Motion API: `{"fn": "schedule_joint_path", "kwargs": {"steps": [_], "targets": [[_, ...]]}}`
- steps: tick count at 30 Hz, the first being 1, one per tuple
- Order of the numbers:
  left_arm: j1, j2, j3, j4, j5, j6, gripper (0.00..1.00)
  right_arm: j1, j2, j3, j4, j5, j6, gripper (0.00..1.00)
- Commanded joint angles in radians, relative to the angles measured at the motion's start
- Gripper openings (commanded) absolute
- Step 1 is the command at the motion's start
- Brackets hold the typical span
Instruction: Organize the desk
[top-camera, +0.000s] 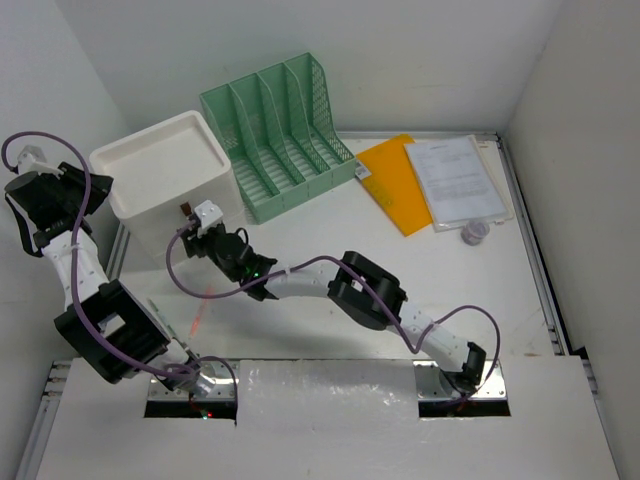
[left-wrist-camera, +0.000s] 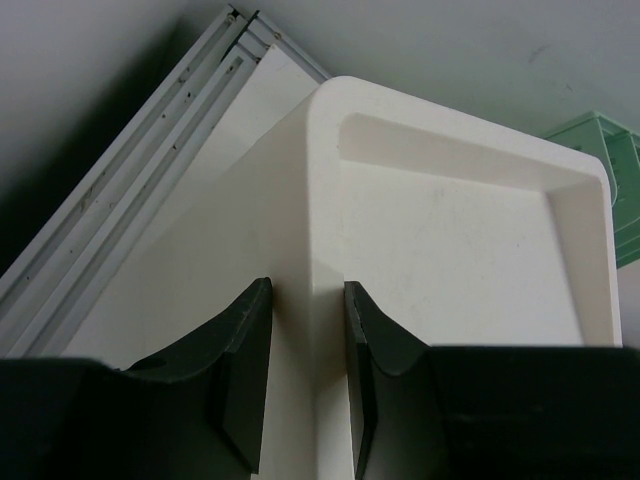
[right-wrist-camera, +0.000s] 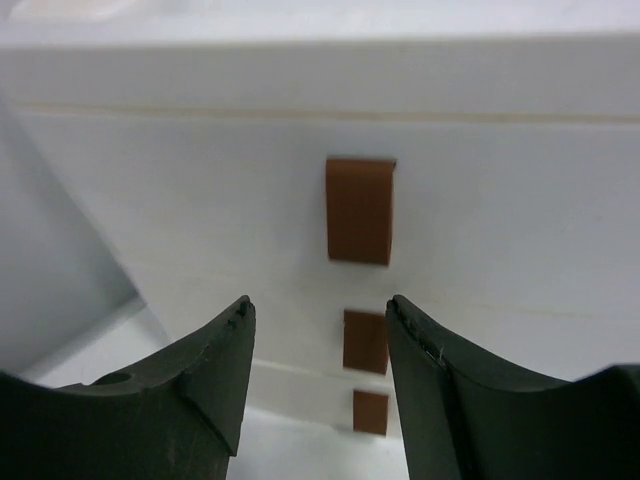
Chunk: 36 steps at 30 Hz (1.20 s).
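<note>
At the near edge of the desk, a wide matte white top edged with silver rails, the bases of both arms are seen bolted side by side. The desk fills most of the top view and carries everything else.

The right arm is stretched leftward across the desk, and the right gripper is held in front of the white drawer box. Its fingers are spread moderately wide, and nothing is held between them. Three brown pull tabs are seen on the drawer fronts, stacked one above another, and the gripper is pointed at them without contact.

The left arm is bent up along the left side, and the left gripper is brought to the box's near-left corner. There the narrow pincer is closed over the rounded left rim of the box's top, with one pad laid on each side of it. The recessed top of the box is seen beyond the fingers.

Just beside the box, to its right, a green mesh file rack with several slots is stood against the back wall. Farther right, an orange folder is laid flat, and a sheaf of printed papers is partly overlapped on it. A small round pale object is found at the near edge of the papers; what it is cannot be told.
</note>
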<state>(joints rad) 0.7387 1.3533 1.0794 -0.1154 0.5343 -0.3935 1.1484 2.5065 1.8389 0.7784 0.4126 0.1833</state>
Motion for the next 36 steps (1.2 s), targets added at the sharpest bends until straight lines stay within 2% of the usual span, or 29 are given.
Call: {"fn": "schedule_joint_path", "kwargs": {"steps": [1, 7, 17, 22, 36], "targets": [[-0.010, 0.040, -0.018, -0.170, 0.130, -0.079, 0.00, -0.015, 0.040, 0.086, 0.015, 0.097, -0.036, 0.54], [-0.009, 0.052, -0.018, -0.167, 0.138, -0.090, 0.00, -0.015, 0.072, 0.128, -0.034, 0.173, -0.034, 0.52], [-0.004, 0.067, -0.015, -0.165, 0.147, -0.085, 0.00, -0.013, 0.138, 0.203, -0.030, 0.172, -0.076, 0.48], [-0.002, 0.070, -0.016, -0.164, 0.147, -0.084, 0.00, -0.015, 0.130, 0.197, 0.005, 0.172, -0.102, 0.45], [0.001, 0.076, -0.021, -0.162, 0.150, -0.084, 0.00, -0.013, 0.098, 0.195, 0.051, 0.158, -0.131, 0.46]]}}
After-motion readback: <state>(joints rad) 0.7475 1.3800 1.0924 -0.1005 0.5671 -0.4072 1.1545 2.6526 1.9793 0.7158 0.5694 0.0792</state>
